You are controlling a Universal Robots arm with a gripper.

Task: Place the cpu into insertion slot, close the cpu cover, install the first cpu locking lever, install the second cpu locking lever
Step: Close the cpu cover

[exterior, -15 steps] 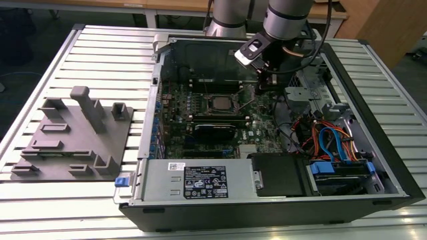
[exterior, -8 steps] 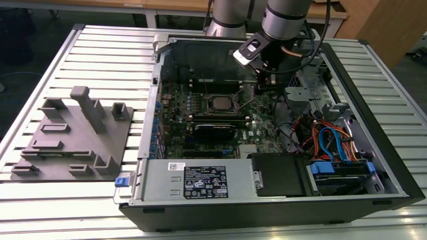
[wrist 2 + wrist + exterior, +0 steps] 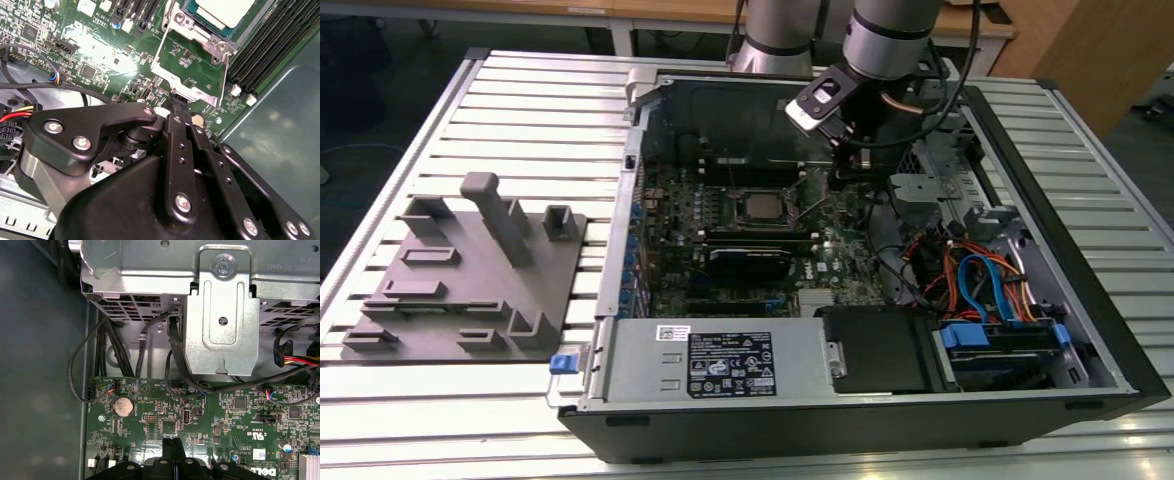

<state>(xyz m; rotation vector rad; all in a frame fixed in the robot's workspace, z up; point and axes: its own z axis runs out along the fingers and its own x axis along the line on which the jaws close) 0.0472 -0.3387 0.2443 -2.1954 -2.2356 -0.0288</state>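
Note:
The cpu (image 3: 226, 11), a silver-topped square chip, lies in the insertion slot (image 3: 758, 206) on the green board inside the open computer case. The cpu cover (image 3: 191, 62), a thin silver frame, is swung open away from the slot, and green board shows through its window. My gripper (image 3: 178, 102) is shut, with its black fingertips at the free edge of the cover frame. I cannot tell whether they pinch the edge. In the exterior view my gripper (image 3: 841, 170) hangs just to the slot's right. In the first wrist view the fingers (image 3: 170, 446) are pressed together over the board.
Long black memory slots (image 3: 270, 45) run beside the socket. A metal drive cage (image 3: 220, 305) and black cables (image 3: 175, 365) stand close to the gripper. Coloured cables (image 3: 974, 280) and the power supply (image 3: 707, 360) take up the case's near side. A grey fixture plate (image 3: 454, 280) lies outside the case.

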